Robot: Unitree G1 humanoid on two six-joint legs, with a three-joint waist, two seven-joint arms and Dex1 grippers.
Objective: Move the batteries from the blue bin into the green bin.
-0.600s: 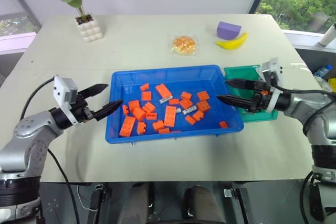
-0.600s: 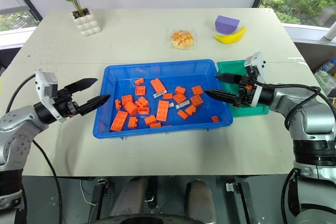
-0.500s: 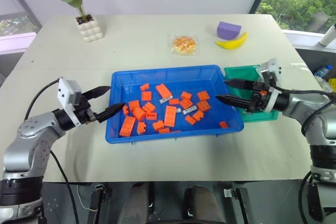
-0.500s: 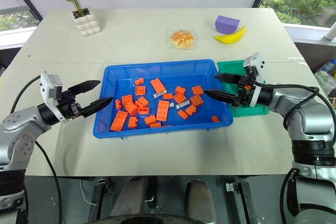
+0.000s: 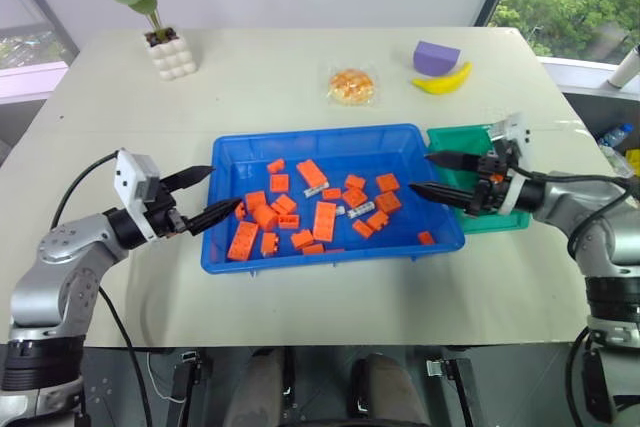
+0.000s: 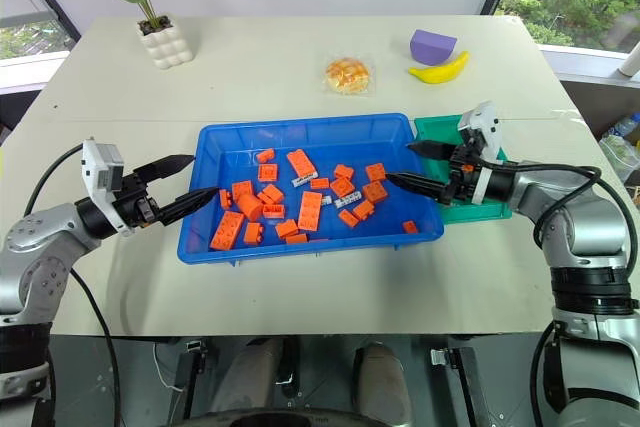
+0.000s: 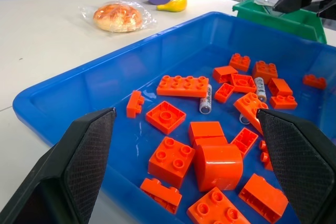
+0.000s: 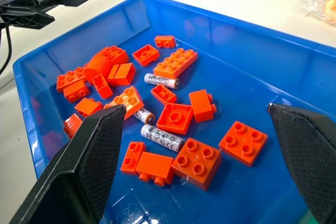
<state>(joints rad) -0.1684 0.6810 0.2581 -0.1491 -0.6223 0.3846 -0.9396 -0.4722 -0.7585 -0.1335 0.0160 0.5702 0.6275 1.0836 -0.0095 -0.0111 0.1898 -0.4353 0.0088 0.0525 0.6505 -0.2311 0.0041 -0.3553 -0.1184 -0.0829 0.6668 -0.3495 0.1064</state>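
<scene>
Both arms hover at opposite ends of the blue bin (image 5: pixel 330 137) on the desk (image 5: pixel 280 77), and nothing is held. The left gripper (image 5: pixel 210 194) sits at the bin's left rim, fingers spread wide and empty, pointing in over the orange bricks (image 5: pixel 324 219). The right gripper (image 5: pixel 432 174) hangs over the bin's right end, fingers wide apart too, right where the blue bin meets the green bin (image 5: pixel 478 137). The batteries (image 8: pixel 162 136) lie among the bricks near the middle of the blue bin, three visible from the right wrist. A wrapped bun (image 5: pixel 351 85), banana (image 5: pixel 442 81), purple block (image 5: pixel 435 55) and potted plant (image 5: pixel 165 47) sit farther back.
</scene>
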